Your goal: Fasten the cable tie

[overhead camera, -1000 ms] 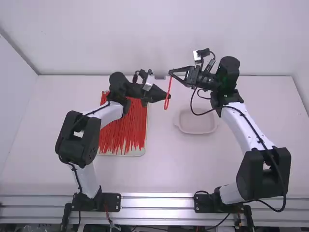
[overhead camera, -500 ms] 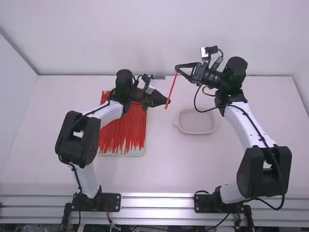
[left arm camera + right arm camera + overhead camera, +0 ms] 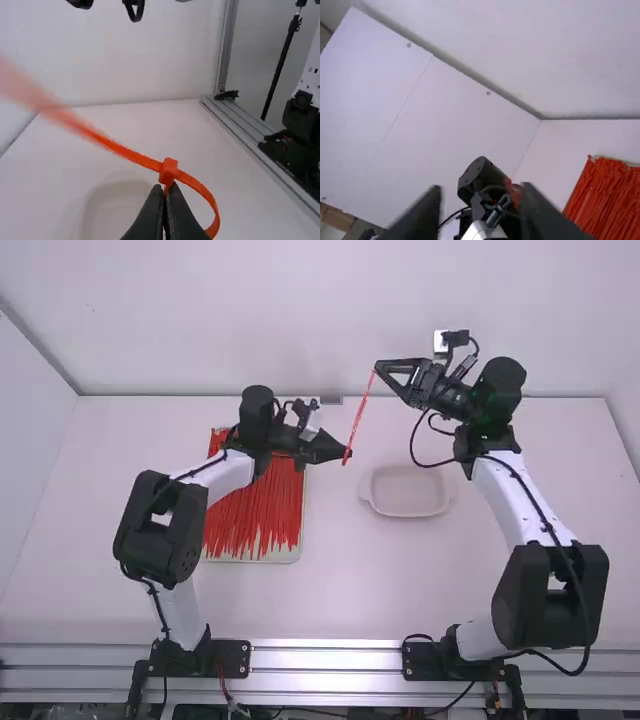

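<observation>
Left wrist view: left gripper pinched on the orange cable tie by its head, loop closed; high view adds the tail slanting toward the right gripper — spread wide — now higher, tail straighter than before.

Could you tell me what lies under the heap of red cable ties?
A pale flat tray; only its near and right edges show past the red cable ties. They cover the rest of it.
</observation>
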You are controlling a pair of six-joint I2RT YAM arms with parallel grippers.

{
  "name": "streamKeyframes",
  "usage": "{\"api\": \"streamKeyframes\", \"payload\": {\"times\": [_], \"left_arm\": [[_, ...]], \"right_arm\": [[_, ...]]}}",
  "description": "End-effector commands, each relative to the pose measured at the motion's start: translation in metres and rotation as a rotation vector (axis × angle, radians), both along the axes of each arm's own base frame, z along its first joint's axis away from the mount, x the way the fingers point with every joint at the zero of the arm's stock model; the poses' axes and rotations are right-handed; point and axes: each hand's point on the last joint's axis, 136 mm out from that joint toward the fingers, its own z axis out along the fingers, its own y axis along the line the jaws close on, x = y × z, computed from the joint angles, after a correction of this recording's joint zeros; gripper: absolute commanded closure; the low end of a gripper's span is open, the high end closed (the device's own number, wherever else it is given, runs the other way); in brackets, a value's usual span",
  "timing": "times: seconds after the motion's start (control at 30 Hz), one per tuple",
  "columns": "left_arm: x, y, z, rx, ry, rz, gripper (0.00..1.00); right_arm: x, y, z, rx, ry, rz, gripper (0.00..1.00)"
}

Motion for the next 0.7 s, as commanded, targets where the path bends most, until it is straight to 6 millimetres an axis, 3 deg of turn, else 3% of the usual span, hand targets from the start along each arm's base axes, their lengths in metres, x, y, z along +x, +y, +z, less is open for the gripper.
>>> {"api": "streamKeyframes", "payload": {"times": [0.0,0.13,0.3,0.47,0.67], "left_arm": [[0.003,0.002,0.002,0.003,0.055,0.009,0.98],[0.012,0.007,0.014,-0.014,0.043,0.053,0.98],[0.013,0.017,0.037,-0.049,0.010,0.071,0.98],[0.010,0.019,0.047,-0.062,0.007,0.068,0.98],[0.007,0.016,0.046,-0.057,0.027,0.055,0.98]], "right_arm": [[-0.012,0.010,0.012,-0.044,-0.101,0.046,0.26],[-0.015,0.019,-0.009,-0.080,-0.028,0.072,0.17],[-0.026,0.035,-0.036,-0.132,0.053,0.122,0.16],[-0.039,0.053,-0.044,-0.146,0.079,0.175,0.18],[-0.054,0.074,-0.042,-0.143,0.064,0.245,0.39]]}}
